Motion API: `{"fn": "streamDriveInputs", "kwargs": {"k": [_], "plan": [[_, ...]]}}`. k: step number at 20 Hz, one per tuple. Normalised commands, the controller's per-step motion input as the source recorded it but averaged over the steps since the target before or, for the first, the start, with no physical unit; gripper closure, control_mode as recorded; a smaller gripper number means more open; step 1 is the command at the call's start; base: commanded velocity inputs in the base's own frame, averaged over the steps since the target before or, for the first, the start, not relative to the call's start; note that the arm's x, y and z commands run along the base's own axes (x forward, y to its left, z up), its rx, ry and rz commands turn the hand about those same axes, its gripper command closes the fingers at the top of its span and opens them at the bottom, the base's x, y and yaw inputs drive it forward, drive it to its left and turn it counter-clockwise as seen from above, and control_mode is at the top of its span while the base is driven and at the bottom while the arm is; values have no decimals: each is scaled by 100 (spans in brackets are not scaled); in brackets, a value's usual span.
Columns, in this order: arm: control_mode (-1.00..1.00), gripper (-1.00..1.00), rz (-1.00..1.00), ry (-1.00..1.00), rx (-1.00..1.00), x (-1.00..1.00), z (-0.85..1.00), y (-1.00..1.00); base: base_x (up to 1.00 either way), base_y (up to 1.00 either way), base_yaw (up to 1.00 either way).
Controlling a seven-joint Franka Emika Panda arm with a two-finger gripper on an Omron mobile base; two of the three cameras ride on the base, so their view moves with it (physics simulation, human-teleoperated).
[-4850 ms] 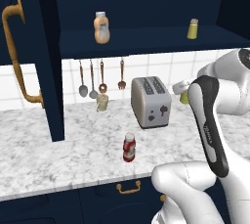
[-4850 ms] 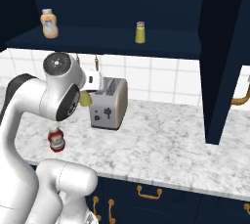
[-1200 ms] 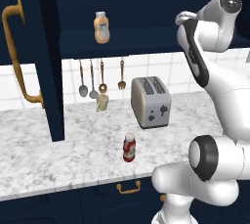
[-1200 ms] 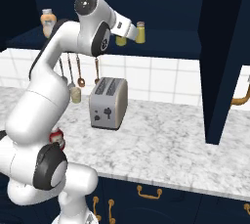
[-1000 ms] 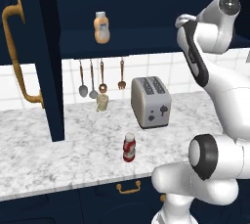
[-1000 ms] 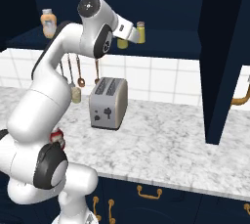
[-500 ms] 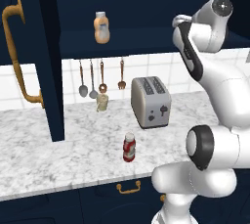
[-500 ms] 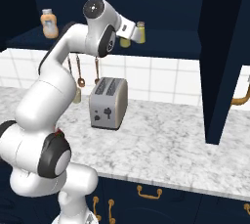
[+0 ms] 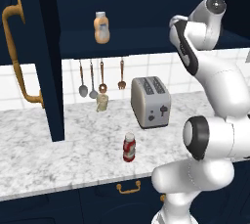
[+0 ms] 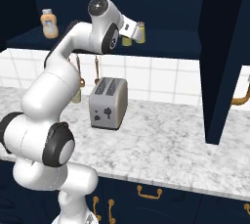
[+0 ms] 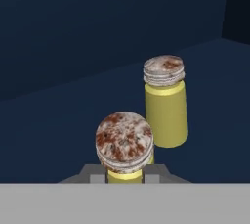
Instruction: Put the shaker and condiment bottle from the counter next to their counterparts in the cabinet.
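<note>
- The cabinet [image 9: 146, 42] is standing open above the counter, its door [image 9: 29, 56] swung out to the left with the long brass handle [image 9: 19, 56] facing the room.
- The counter [image 10: 166, 140] is carrying a silver toaster [image 9: 150, 101] near the tiled wall, with utensils [image 9: 100, 76] hanging on that wall beside it.
- The white arm [image 10: 58, 86] is reaching up from the base into the cabinet, its hand lying over the shelf.
- The gripper [image 11: 125, 176] is clamping narrowly on the shaker [image 11: 124, 145], holding it upright at the shelf; whether it is touching the shelf cannot be told.
- The twin shaker [image 11: 165, 101] is standing upright on the shelf just beside the held one, a small gap showing between them.
- The peach-orange bottle [image 9: 101, 27] is standing on the same shelf, well apart to the left.
- The condiment bottle [image 9: 129, 147] is standing upright on the counter in front of the toaster, near the front edge.
</note>
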Motion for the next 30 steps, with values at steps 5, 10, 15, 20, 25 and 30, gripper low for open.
{"fn": "streamDriveInputs", "kwargs": {"k": [5,10,15,20,25,30], "plan": [[-100,100,0,3,0,66,-39,-4,0,0,0],[-100,100,0,1,0,14,-41,0,0,0,0],[-100,-100,0,0,0,1,-48,0,0,0,0],[-100,-100,0,0,0,5,-46,-5,0,0,0],[-100,-100,0,-1,0,-6,-46,-2,0,0,0],[-100,-100,3,-11,0,-82,-34,0,0,0,0]]}}
